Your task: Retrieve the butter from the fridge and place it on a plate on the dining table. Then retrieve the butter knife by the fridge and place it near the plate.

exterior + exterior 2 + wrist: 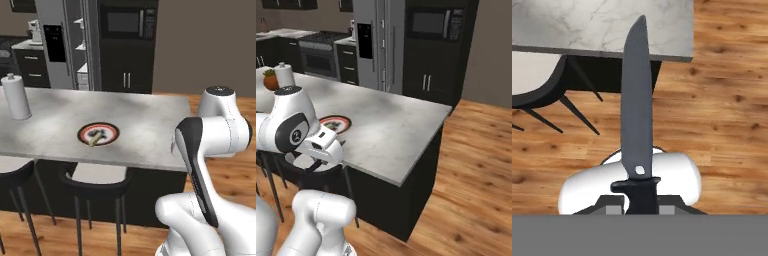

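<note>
Base cams share table point(150, 120) (hand cam downward)

A white paper towel roll point(16, 97) stands upright; a microwave point(125, 22) sits among black cabinets; stools point(97, 182) on wooden floor point(471, 170).

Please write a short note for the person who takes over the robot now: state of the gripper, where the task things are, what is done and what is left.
Gripper: shut on the butter knife, handle between the jaws, blade pointing away from the hand, above the wooden floor beside the dining table.
Butter: lying on the plate.
Plate: on the dining table, near the edge with the stools.
Fridge: behind the table, one door open.
Done: butter is on the plate; knife is picked up.
Left: bring the knife over the table, set it down near the plate, release.
</note>
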You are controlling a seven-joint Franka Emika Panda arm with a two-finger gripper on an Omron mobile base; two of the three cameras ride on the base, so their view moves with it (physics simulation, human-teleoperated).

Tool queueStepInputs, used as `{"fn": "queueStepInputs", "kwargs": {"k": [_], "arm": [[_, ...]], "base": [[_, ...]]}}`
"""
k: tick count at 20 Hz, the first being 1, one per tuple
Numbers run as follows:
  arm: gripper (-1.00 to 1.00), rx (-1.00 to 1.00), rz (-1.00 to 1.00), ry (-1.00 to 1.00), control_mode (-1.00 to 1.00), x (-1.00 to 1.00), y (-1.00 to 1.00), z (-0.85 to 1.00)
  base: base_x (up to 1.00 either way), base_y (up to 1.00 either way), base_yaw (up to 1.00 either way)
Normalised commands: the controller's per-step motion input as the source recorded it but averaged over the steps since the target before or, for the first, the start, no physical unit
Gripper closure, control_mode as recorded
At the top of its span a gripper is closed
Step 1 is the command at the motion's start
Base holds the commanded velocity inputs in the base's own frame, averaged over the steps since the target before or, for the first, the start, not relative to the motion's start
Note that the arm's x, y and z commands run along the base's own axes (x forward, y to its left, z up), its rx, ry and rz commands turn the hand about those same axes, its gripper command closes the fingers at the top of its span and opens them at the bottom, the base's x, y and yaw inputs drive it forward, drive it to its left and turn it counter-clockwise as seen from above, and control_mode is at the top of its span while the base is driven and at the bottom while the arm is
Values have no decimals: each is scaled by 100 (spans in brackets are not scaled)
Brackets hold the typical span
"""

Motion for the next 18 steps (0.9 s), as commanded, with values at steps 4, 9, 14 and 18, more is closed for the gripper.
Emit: {"fn": "queueStepInputs", "kwargs": {"k": [4, 9, 14, 18], "arm": [[100, 0, 0, 0, 100, 0, 0, 0], [100, 0, 0, 0, 100, 0, 0, 0], [100, 0, 0, 0, 100, 0, 0, 0], [100, 0, 0, 0, 100, 0, 0, 0]], "base": [[3, 40, -33], [7, 42, -31], [20, 46, -29], [46, 48, -25]]}}
